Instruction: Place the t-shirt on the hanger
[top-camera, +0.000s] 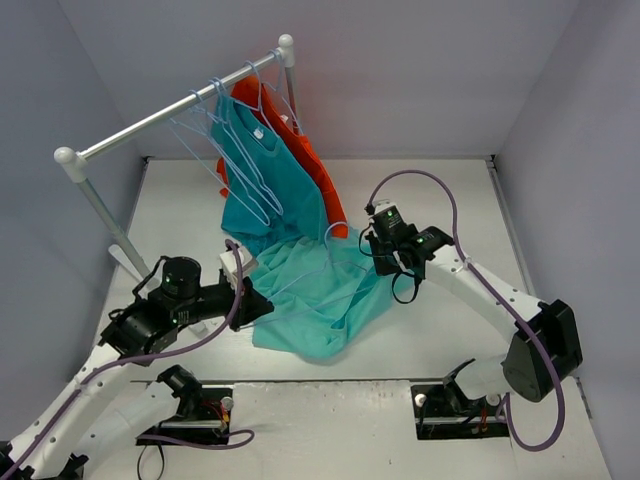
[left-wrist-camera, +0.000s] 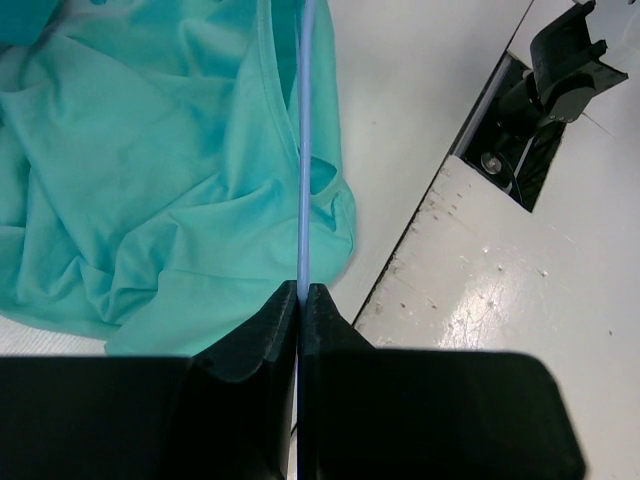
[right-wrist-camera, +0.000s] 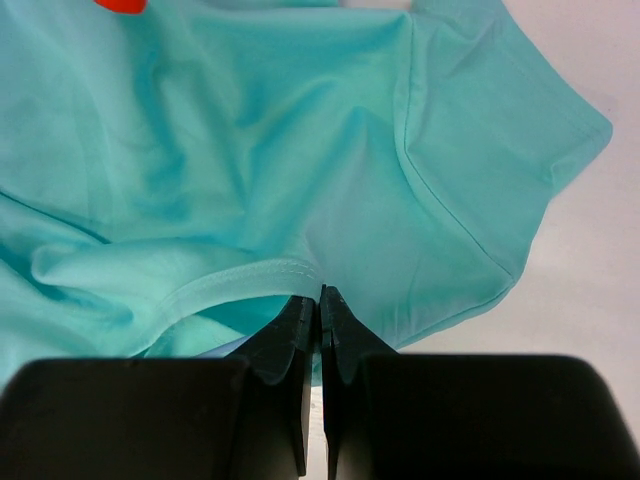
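My left end effector is pinched tight on the hanger, whose thin wire runs straight up the middle of the left wrist view and across the t-shirt. I judge that grip is there to steady the wire while the cloth is worked over it. My right end effector is closed narrow, its tips at a stitched edge of the t-shirt, seemingly nipping that edge to lift or spread it, though I can't see cloth between the tips. The t-shirt lies crumpled on the bench in the middle of the top view, below the rail at upper left, where a darker shirt and an orange garment hang. There is bare bench to the right of the t-shirt and toward the bottom of the frame, so I have room to draw outward. The hanging clothes crowd the top edge, and the bench step at lower right of the left wrist view is close.
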